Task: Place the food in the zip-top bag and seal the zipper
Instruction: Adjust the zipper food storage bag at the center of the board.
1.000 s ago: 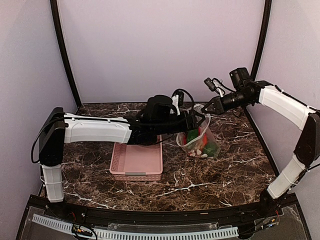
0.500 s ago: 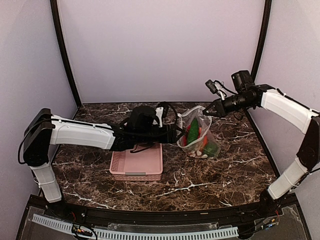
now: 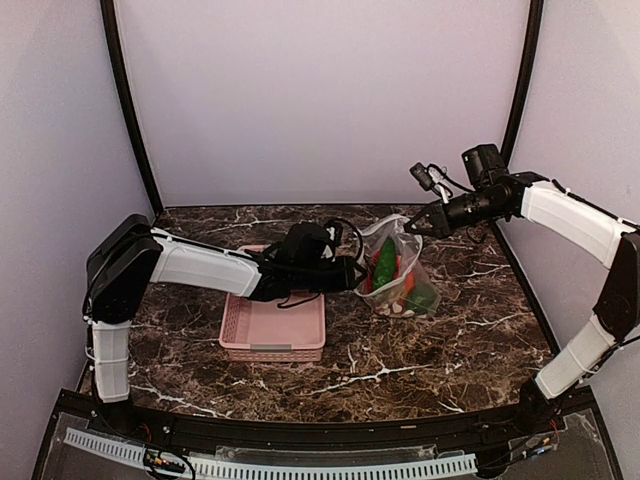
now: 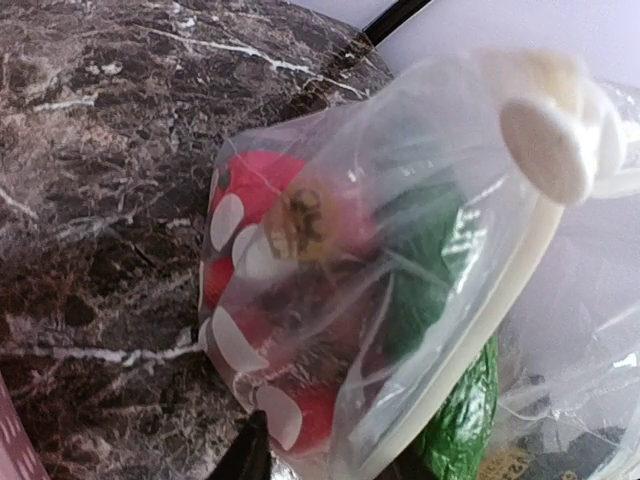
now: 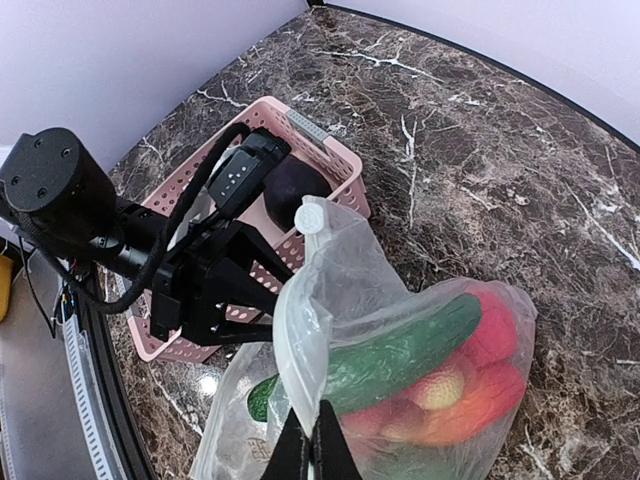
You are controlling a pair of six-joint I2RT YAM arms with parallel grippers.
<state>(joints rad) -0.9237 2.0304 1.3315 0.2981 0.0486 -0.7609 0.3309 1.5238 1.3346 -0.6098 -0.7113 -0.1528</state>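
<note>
Seen from above, the zip-top bag [image 3: 395, 270] stands on the marble desk [image 3: 450, 340] at about 3 o'clock from the pink basket [image 3: 272, 325], holding a green cucumber [image 5: 400, 350] and red round fruits [image 4: 255, 185], its pale zipper [image 4: 490, 300] running along the mouth. The right tool [image 3: 412, 224], fingers pressed together on the film, pinches the bag's upper edge at 12 o'clock. The left tool [image 3: 352, 272] sits just beside the bag at 9 o'clock, its fingers slightly apart, and a dark eggplant [image 5: 292, 190] lies in the basket.
</note>
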